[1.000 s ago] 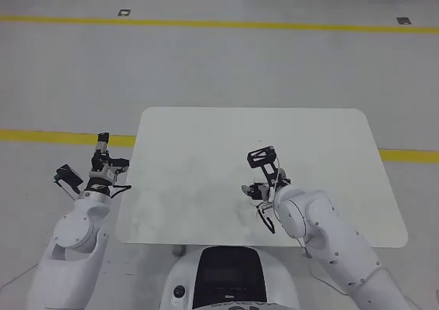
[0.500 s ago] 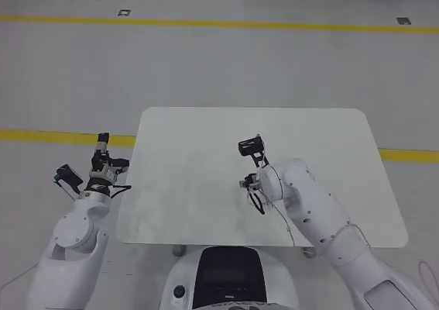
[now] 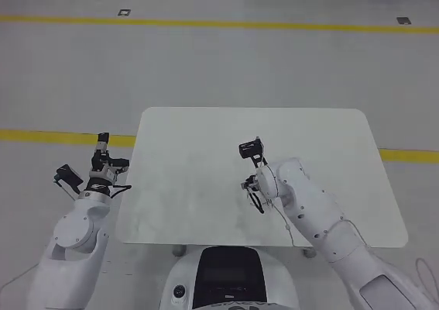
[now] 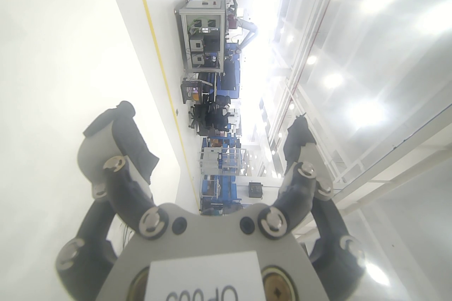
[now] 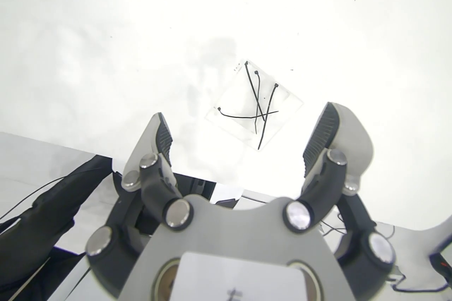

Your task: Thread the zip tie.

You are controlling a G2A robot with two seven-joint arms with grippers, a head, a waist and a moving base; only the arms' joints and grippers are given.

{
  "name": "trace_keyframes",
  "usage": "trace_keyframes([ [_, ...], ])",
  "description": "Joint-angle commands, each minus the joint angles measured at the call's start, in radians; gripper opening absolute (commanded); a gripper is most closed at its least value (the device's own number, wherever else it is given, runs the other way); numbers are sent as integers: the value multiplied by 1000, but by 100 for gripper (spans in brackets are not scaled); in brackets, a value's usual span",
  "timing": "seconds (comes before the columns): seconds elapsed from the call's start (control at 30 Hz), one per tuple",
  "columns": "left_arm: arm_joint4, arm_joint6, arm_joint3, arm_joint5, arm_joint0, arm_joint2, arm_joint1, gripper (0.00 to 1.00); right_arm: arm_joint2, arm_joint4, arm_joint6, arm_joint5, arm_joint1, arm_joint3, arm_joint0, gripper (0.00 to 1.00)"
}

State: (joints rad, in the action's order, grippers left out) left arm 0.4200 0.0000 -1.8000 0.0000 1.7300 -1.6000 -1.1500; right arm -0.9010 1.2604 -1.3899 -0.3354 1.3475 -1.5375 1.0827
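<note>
Cannot settle the exact count where the strands overlap: roughly four thin black plastic zip ties (image 5: 260, 111), piled crosswise. Hard to trace against the white rectangular table (image 5: 106, 34): the faint edges of the clear square plastic sheet (image 5: 282, 104) beneath them.

Located on that sheet, flat, near the table edge on the robot's side. Positioned ahead of the right gripper (image 5: 243, 131), framed between its two ribbed fingers (image 5: 319, 131) in the right wrist view, apart from both, with no contact. Right gripper spread wide, nothing clamped.

Three ties laid with long axes running away from the right gripper, small square heads at the far ends, tails converging toward the fingers. Fourth tie set across these, its head out to one side. One tail reaching the sheet corner nearest the gripper.

Left gripper (image 4: 212, 113) held off the table beside its left edge, well apart from the ties, fingers spread, nothing between them, pointing out toward the room.
</note>
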Motion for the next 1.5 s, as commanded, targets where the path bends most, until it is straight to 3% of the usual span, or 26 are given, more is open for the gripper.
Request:
trace_keyframes([
  [0.0, 0, 0, 0, 0, 0, 0, 0, 100, 24, -13, 0, 10, 4, 52, -21, 100],
  [0.13, 0, 0, 0, 0, 0, 0, 0, 100, 69, -59, 0, 0, 14, 114, -69, 100],
  [0.47, 0, 0, 0, 0, 0, 0, 0, 100, 69, -59, 0, 0, 14, 114, -69, 100],
  [0.63, 0, 0, 0, 0, 0, 0, 0, 100, 46, -132, 0, 136, 7, 124, -64, 100],
  [0.83, 0, 0, 0, 0, 0, 0, 0, 100, 63, -192, 0, 211, 1, 170, -99, 100],
  [0.97, 0, 0, 0, 0, 0, 0, 0, 100, 83, -254, 0, 219, -2, 199, -131, 100],
  [1.27, 0, 0, 0, 0, 0, 0, 0, 100, 83, -254, 0, 219, -2, 199, -131, 100],
  [1.47, 0, 0, 0, 0, 0, 0, 0, 100, 50, -268, 27, 265, -14, 164, -98, 100],
])
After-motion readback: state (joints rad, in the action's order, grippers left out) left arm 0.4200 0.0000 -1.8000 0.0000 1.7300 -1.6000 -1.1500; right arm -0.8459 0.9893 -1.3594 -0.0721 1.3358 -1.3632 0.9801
